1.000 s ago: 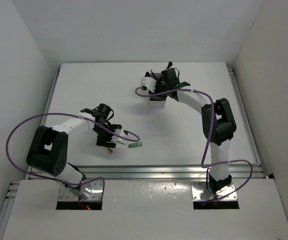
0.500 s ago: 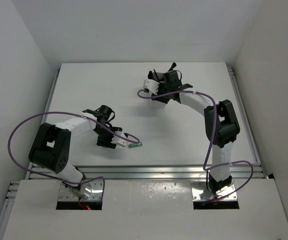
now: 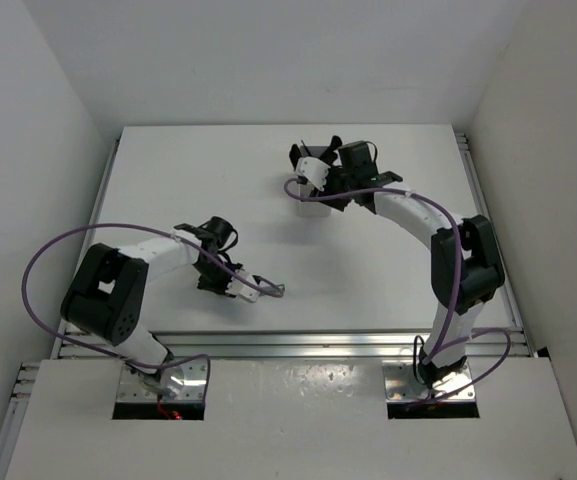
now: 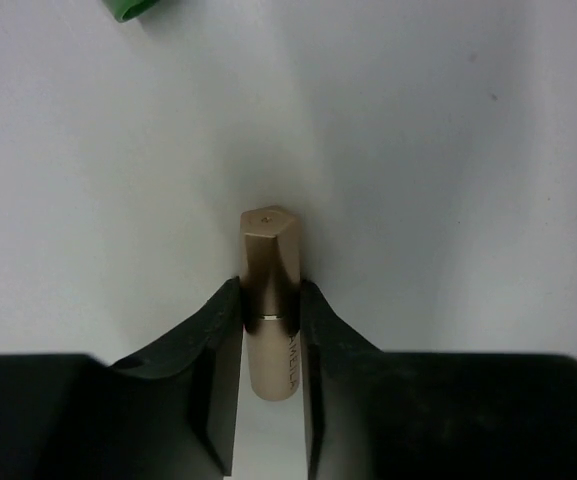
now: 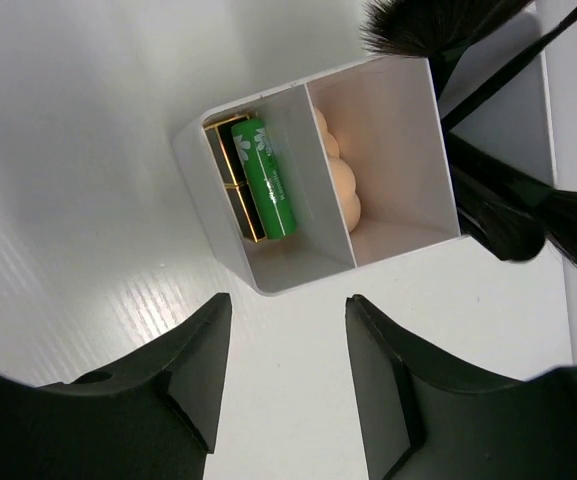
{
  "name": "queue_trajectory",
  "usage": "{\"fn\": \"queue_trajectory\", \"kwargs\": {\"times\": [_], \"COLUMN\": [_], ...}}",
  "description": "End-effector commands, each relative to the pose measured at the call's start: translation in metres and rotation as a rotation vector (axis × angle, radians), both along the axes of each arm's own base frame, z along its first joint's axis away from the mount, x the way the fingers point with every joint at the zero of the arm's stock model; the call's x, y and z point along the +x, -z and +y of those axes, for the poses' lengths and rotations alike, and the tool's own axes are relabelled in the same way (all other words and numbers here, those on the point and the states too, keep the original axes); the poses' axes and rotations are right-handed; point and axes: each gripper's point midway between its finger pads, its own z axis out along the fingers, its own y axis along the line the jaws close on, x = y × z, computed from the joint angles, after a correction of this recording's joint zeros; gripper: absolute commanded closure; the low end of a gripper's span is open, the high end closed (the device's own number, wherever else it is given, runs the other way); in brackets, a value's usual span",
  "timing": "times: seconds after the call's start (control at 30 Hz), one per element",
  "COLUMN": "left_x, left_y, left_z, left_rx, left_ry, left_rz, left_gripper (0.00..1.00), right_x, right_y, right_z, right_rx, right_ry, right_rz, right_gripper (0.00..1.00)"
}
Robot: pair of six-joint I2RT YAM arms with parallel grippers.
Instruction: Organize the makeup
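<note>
Clamping the faceted, satin tan-gold metal tube [image 4: 268,250] by its flanks, the left gripper [image 4: 271,292] has both black fingers touching it. The tube's flat end points away from the wrist. Lifted or resting on the matte white table [image 4: 448,150]: cannot tell. The rounded end of a loose green tube [image 4: 128,8] shows at the frame's upper left, well apart from the grip. Open table lies ahead and to either side.

The right gripper [image 5: 288,305] hangs released above the white straight-walled plastic box [image 5: 268,275], nothing between its fingers.
- Near compartment: a glossy green tube with white leaf print [image 5: 265,177] lies against a black-gold lipstick [image 5: 230,185], which sits snug to the outer wall.
- Middle compartment: a lumpy beige sponge [image 5: 340,180] rests against the divider.
- Far side: soft-bristled black brushes [image 5: 498,215] fan out over the rim, crowding that edge.

Open table lies left of the box.
</note>
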Motion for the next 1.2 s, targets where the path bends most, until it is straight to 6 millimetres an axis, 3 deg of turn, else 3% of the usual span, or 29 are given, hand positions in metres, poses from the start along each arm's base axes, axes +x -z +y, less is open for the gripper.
{"fn": "queue_trajectory", "kwargs": {"times": [0.0, 0.1, 0.17, 0.27, 0.37, 0.4, 0.47, 0.5, 0.53, 0.6, 0.63, 0.7, 0.73, 0.77, 0.8, 0.83, 0.87, 0.9, 0.93, 0.97, 1.03, 1.07, 1.17], "left_x": [-0.015, -0.019, -0.021, 0.002, 0.043, 0.064, 0.084, 0.094, 0.11, 0.122, 0.131, 0.14, 0.148, 0.16, 0.169, 0.18, 0.193, 0.201, 0.209, 0.218, 0.224, 0.23, 0.245], "left_y": [0.025, 0.028, 0.028, 0.008, -0.026, -0.049, -0.071, -0.082, -0.11, -0.121, -0.141, -0.148, -0.137, -0.152, -0.152, -0.153, -0.15, -0.149, -0.152, -0.149, -0.145, -0.152, -0.149], "left_z": [0.014, 0.016, 0.017, 0.006, -0.009, -0.02, -0.031, -0.036, -0.052, -0.071, -0.093, -0.114, -0.126, -0.147, -0.156, -0.168, -0.185, -0.193, -0.204, -0.214, -0.225, -0.236, -0.252], "left_rx": [0.103, 0.106, 0.107, 0.051, -0.056, -0.111, -0.166, -0.188, -0.264, -0.304, -0.347, -0.362, -0.355, -0.393, -0.396, -0.412, -0.423, -0.429, -0.455, -0.46, -0.469, -0.499, -0.538], "left_ry": [0.008, -0.035, -0.085, -0.171, -0.33, -0.391, -0.446, -0.474, -0.507, -0.521, -0.502, -0.479, -0.473, -0.443, -0.435, -0.426, -0.411, -0.407, -0.387, -0.366, -0.344, -0.334, -0.327], "left_rz": [0.015, 0.028, 0.04, -0.007, -0.062, -0.1, -0.133, -0.147, -0.175, -0.169, -0.196, -0.209, -0.192, -0.225, -0.242, -0.269, -0.285, -0.305, -0.335, -0.36, -0.389, -0.426, -0.47], "left_gripper": [0.76, 0.99, 1.0, 1.0, 1.0, 1.0, 1.0, 1.0, 1.0, 1.0, 1.0, 1.0, 1.0, 1.0, 1.0, 1.0, 1.0, 1.0, 1.0, 1.0, 1.0, 1.0, 1.0], "right_x": [0.005, 0.006, 0.009, 0.013, 0.015, 0.013, 0.019, 0.011, 0.009, 0.004, 0.004, -0.008, -0.015, -0.019, -0.022, -0.031, -0.036, -0.039, -0.049, -0.053, -0.061, -0.064, -0.072], "right_y": [-0.016, -0.019, -0.023, -0.034, -0.052, -0.053, -0.075, -0.057, -0.073, -0.063, -0.083, -0.067, -0.063, -0.06, -0.061, -0.047, -0.055, -0.052, -0.036, -0.044, -0.033, -0.037, -0.036], "right_z": [-0.003, -0.002, -0.005, -0.01, -0.018, -0.025, -0.033, -0.044, -0.054, -0.069, -0.075, -0.086, -0.091, -0.092, -0.095, -0.1, -0.102, -0.106, -0.11, -0.112, -0.122, -0.126, -0.132], "right_rx": [0.028, 0.037, 0.042, 0.086, 0.172, 0.185, 0.297, 0.318, 0.359, 0.423, 0.461, 0.463, 0.46, 0.46, 0.463, 0.447, 0.459, 0.456, 0.43, 0.434, 0.396, 0.398, 0.395], "right_ry": [0.039, 0.051, 0.077, 0.128, 0.201, 0.231, 0.311, 0.362, 0.393, 0.467, 0.477, 0.522, 0.533, 0.536, 0.541, 0.554, 0.552, 0.557, 0.567, 0.562, 0.572, 0.577, 0.59], "right_rz": [-0.046, -0.049, -0.064, -0.09, -0.124, -0.128, -0.181, -0.137, -0.173, -0.175, -0.233, -0.209, -0.201, -0.194, -0.199, -0.17, -0.188, -0.184, -0.145, -0.162, -0.135, -0.148, -0.137], "right_gripper": [0.5, 0.5, 0.5, 0.5, 0.49, 0.49, 0.49, 0.49, 0.49, 0.49, 0.49, 0.49, 0.49, 0.49, 0.49, 0.49, 0.49, 0.49, 0.49, 0.49, 0.49, 0.49, 0.49]}}
